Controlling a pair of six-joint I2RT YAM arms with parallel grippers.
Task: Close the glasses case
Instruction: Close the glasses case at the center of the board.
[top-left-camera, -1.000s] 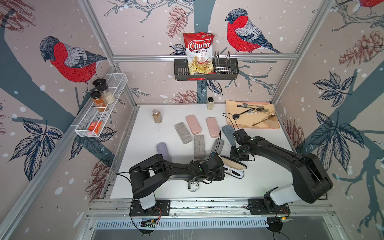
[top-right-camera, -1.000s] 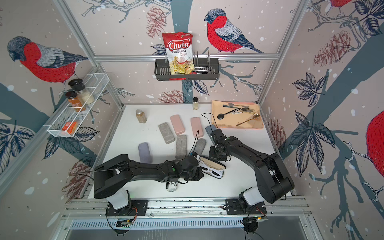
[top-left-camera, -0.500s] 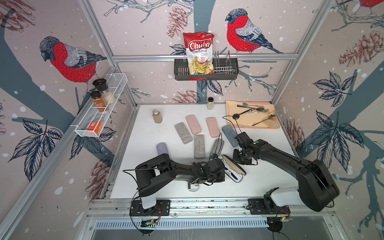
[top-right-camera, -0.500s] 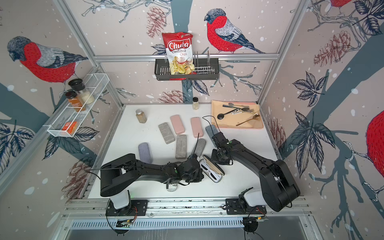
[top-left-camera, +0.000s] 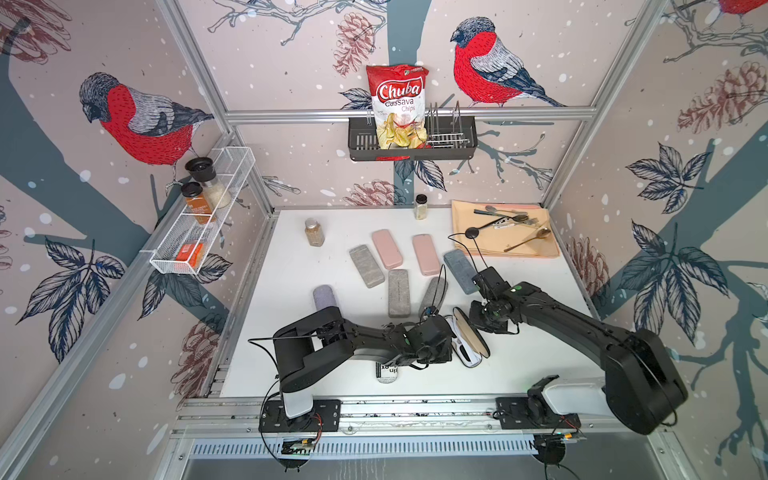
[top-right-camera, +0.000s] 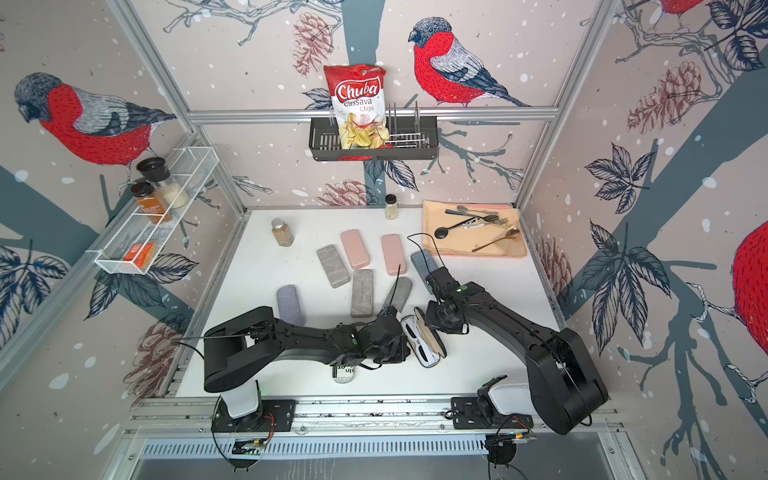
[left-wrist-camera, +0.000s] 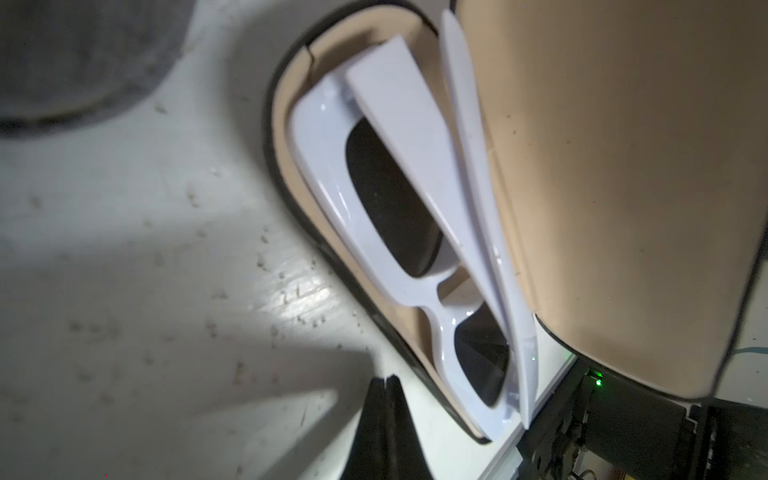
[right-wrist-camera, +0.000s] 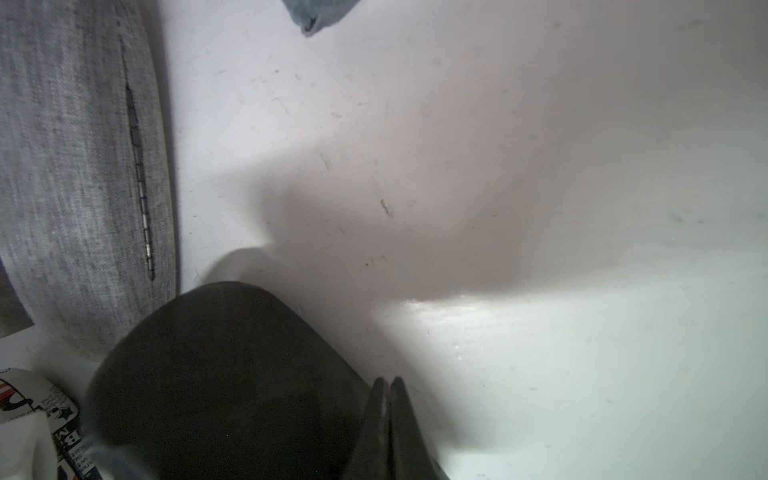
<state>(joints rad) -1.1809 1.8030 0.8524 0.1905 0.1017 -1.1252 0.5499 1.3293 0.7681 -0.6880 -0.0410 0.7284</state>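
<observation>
the glasses case (top-left-camera: 469, 343), half open just beside the printed can (top-left-camera: 386, 371) with white sunglasses (left-wrist-camera: 332, 174) inside, wants, i'd say, its lid (left-wrist-camera: 602, 187) pushed down squarely by the right gripper (right-wrist-camera: 388, 380), fingers pressed together, while the left gripper (left-wrist-camera: 385, 380), fingers also together, braces it on the can's side.

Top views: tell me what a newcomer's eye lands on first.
Probably the big red-breasted birds painted on the walls, and the red chips bag standing in the black basket on the back wall. Then, near the front, the open glasses case with white sunglasses inside, the left gripper and right gripper shut on either side of it.
</observation>
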